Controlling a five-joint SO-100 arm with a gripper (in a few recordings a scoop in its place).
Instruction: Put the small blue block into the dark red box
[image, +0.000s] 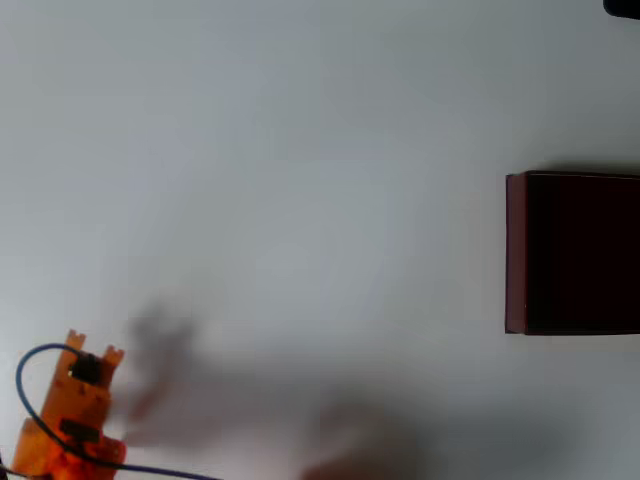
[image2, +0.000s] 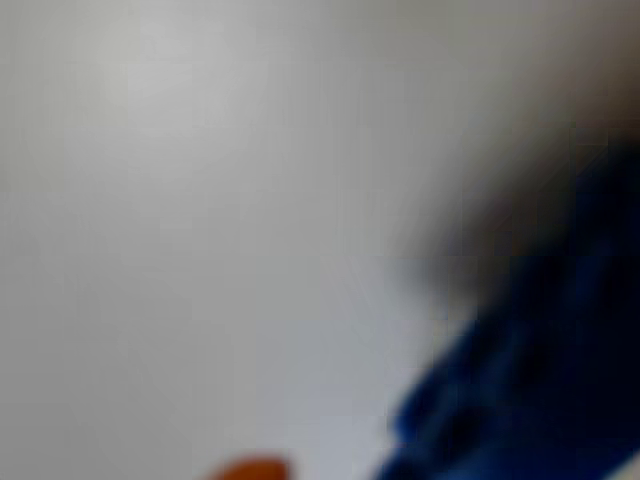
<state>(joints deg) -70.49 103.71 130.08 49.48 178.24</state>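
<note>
The dark red box (image: 516, 252) lies at the right edge of the overhead view, open side up, with a nearly black inside. My orange arm (image: 70, 410) sits in the bottom left corner, far from the box, with a blue cable (image: 24, 385) looping round it. Its jaws are not clear to me there. The wrist view is badly blurred. An orange fingertip (image2: 248, 468) peeks in at the bottom edge, and a large deep-blue shape (image2: 530, 390) fills the lower right. I cannot tell whether that shape is the small blue block or the cable.
The table (image: 300, 150) is plain white, with soft shadows (image: 160, 340) beside the arm and along the bottom edge. A dark object (image: 625, 6) cuts into the top right corner.
</note>
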